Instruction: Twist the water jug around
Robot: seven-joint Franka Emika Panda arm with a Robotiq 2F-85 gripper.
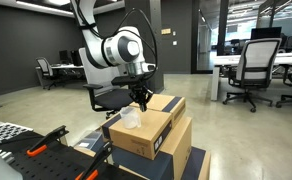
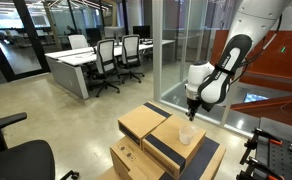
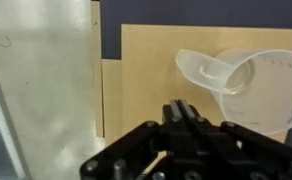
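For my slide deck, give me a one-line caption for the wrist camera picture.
Shut gripper hovers near a translucent water jug standing on a brown cardboard box.

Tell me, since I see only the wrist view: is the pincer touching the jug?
Observer: No. In an exterior view the shut pincer hangs above the jug, with a gap between them.
Operator: What is the jug on?
Observer: A box at the top of a stack of boxes.
Operator: Anything near the stack?
Observer: A black chair stands just beyond it in an exterior view.
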